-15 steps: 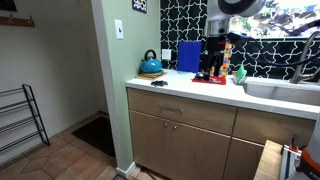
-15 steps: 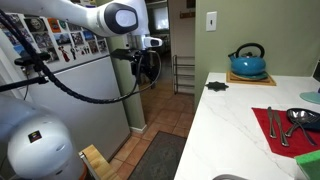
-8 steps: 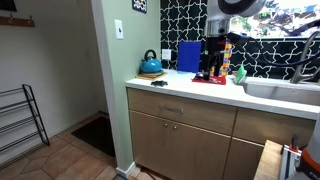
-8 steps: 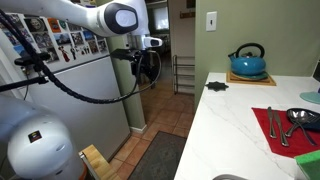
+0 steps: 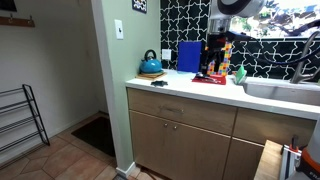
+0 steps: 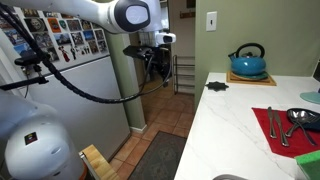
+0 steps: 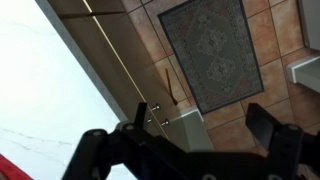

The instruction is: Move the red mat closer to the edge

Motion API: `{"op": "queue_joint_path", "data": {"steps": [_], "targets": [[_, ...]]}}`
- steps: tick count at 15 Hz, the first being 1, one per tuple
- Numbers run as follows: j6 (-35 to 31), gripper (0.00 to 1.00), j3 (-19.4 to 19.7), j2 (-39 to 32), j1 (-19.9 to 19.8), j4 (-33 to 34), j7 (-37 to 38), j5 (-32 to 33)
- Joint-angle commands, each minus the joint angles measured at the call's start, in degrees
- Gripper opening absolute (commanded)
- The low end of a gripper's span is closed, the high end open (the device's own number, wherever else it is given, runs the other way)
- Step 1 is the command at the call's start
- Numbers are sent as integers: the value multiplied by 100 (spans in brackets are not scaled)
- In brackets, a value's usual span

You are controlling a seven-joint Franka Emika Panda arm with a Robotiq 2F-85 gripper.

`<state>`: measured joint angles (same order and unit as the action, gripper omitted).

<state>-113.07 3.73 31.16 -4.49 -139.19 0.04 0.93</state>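
Observation:
The red mat (image 6: 272, 128) lies flat on the white countertop, back from the edge (image 6: 196, 130), with metal utensils on it. It shows as a red strip (image 5: 210, 79) in an exterior view and as a red sliver (image 7: 5, 166) in the wrist view. My gripper (image 6: 156, 66) is open and empty. It hangs in the air off the counter, above the floor and away from the mat. In the wrist view the jaws (image 7: 180, 140) frame the cabinet front and floor below the counter edge (image 7: 92, 72).
A blue kettle (image 6: 247, 62) and a small black object (image 6: 216, 86) sit at the counter's far end. A blue board (image 5: 188, 56) stands by the wall and a sink (image 5: 285, 90) lies beyond the mat. A dark floor mat (image 7: 213, 50) lies below, and a fridge (image 6: 75, 95) stands opposite.
My gripper has moved a little toward the counter and turned slightly. The red mat and the other objects have not moved.

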Motion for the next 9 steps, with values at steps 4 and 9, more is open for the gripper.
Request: {"op": "queue_joint_path", "data": {"steps": [4,9], "targets": [[-1065,100,273,-1220,-544,760,796,33],[-2292,100,187,-2129,-900,1213,1977,671]]}}
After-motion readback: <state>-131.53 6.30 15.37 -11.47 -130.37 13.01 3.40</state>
